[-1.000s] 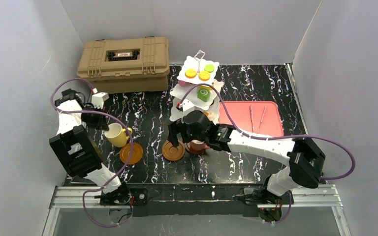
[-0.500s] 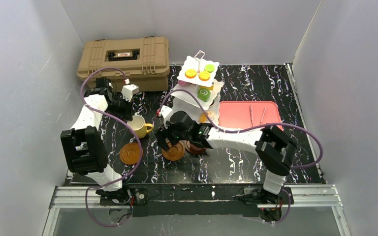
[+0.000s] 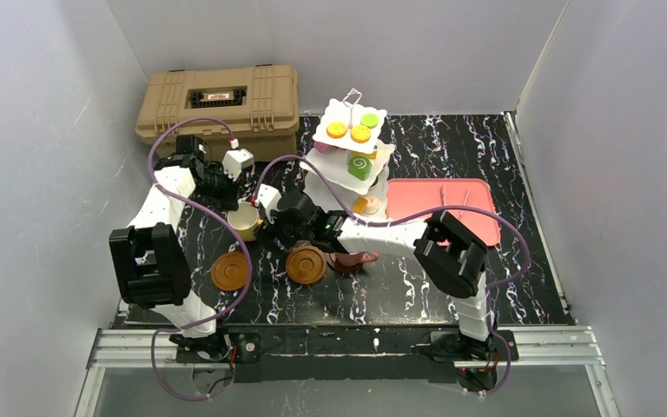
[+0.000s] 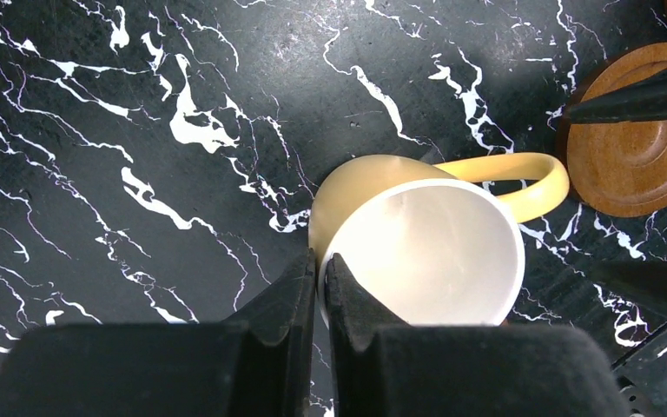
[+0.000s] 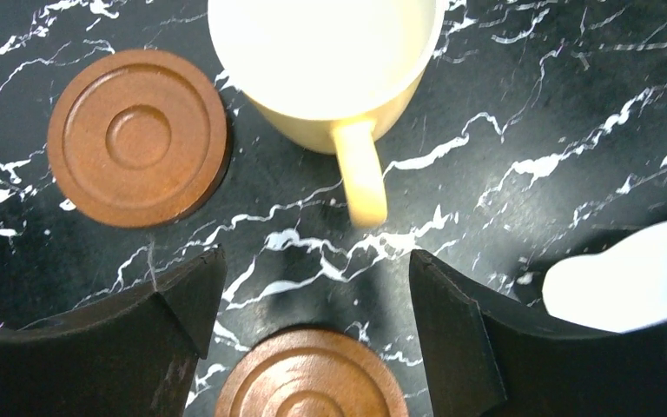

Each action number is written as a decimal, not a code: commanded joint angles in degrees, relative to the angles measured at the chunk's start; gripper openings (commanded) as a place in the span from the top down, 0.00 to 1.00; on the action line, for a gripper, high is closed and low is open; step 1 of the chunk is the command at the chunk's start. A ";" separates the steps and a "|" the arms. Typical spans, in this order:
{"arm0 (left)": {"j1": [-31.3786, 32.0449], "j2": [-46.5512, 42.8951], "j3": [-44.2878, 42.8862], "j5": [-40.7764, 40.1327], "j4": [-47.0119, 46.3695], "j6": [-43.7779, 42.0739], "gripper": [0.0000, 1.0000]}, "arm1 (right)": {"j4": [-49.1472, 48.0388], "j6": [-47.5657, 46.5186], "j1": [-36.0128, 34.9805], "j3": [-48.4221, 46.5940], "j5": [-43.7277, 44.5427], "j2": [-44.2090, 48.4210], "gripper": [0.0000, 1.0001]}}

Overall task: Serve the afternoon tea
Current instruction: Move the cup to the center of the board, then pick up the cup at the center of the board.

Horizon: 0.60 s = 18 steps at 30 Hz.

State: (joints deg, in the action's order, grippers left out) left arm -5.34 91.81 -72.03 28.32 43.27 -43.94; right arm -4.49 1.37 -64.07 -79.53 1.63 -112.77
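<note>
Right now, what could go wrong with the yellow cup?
1. The left end effector pinches only the thin rim of the yellow cup, which looks tilted, so it might slip out and drop.
2. The open right end effector hangs close to the cup's handle; the two could bump and knock the cup loose.
3. A brown saucer lies just below that end effector and could get shoved.

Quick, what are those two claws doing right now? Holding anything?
Left gripper: jaws shut on the yellow cup, pinching its rim.
Right gripper: jaws open, holding nothing.
</note>
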 commanded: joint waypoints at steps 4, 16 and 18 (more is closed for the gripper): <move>0.25 -2.36 -0.54 3.60 0.42 -0.71 0.72 | -2.38 -5.56 0.47 -7.49 0.17 -4.49 0.16; -2.43 -6.07 -3.46 0.86 1.46 4.11 0.08 | 1.66 -5.43 0.50 -15.64 1.85 -10.47 0.53; -5.60 -5.38 -5.71 2.97 2.93 8.08 0.02 | 2.81 -5.38 0.45 -16.42 2.83 -10.91 0.75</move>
State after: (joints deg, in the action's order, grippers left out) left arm -6.70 90.11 -72.55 27.86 42.87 -41.71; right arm -3.73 -4.05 -63.77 -92.23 2.22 -122.43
